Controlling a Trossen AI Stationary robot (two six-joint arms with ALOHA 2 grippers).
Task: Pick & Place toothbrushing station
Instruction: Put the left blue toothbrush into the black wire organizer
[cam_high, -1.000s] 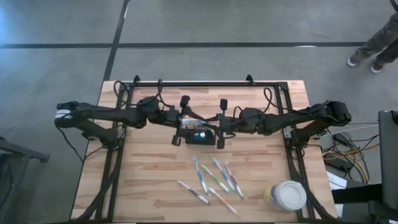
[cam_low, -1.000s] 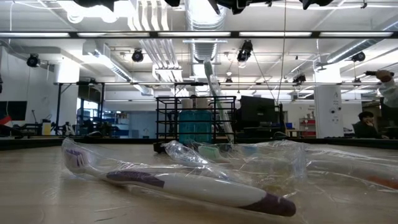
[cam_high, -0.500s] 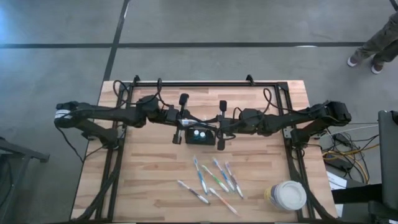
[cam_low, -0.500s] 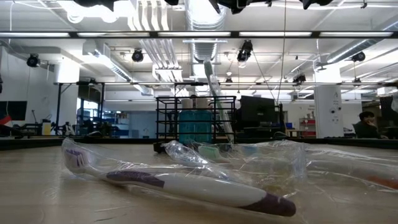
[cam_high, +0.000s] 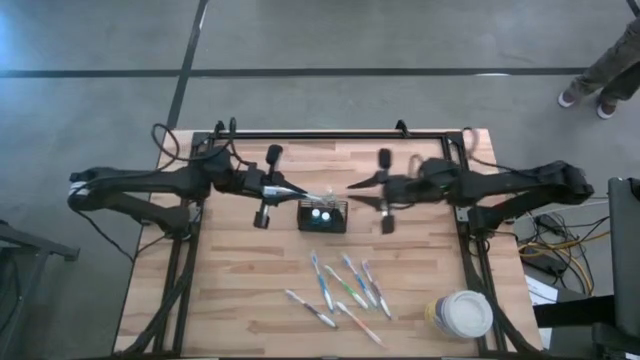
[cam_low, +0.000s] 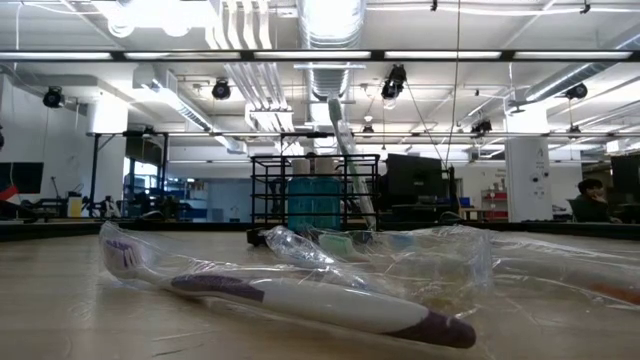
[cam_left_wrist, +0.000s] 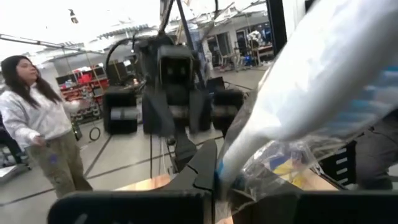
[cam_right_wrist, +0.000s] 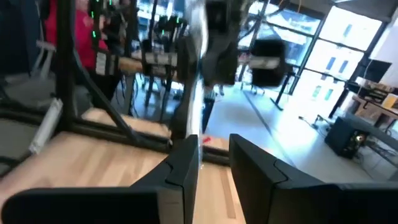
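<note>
Looking straight down, the table (cam_high: 240, 290) is a pale wooden slab with a dark arm reaching in from each side. Both arms meet near the far middle, flanking the caddy (cam_high: 322, 215), a small black wire-mesh box standing upright. It sits apart from the loose brushes, probably so items can be dropped in from above. From table height the caddy (cam_low: 312, 192) shows a teal bottle (cam_low: 314, 203) inside and one toothbrush (cam_low: 348, 160) leaning out of it.

The left gripper (cam_high: 287, 190) sits just beside the caddy's left edge, slightly toward the far side. Its fingers are pinched onto a wrapped toothbrush (cam_high: 308, 192) whose free end points over the caddy's left rim. In the left wrist view that brush (cam_left_wrist: 311, 87) fills the right part of the frame, white with crinkled clear wrap, clamped at the fingers (cam_left_wrist: 205, 168). The pose looks meant for lowering the brush into a compartment.

The right gripper (cam_high: 366, 190) hovers just right of the caddy, not touching it. Its fingers (cam_right_wrist: 180, 168) stand a little apart with nothing between them.

Nearer the front edge, several wrapped toothbrushes (cam_high: 345, 285) lie scattered, well apart from both grippers. A round white-lidded tub (cam_high: 462, 314) stands at the front right corner.
</note>
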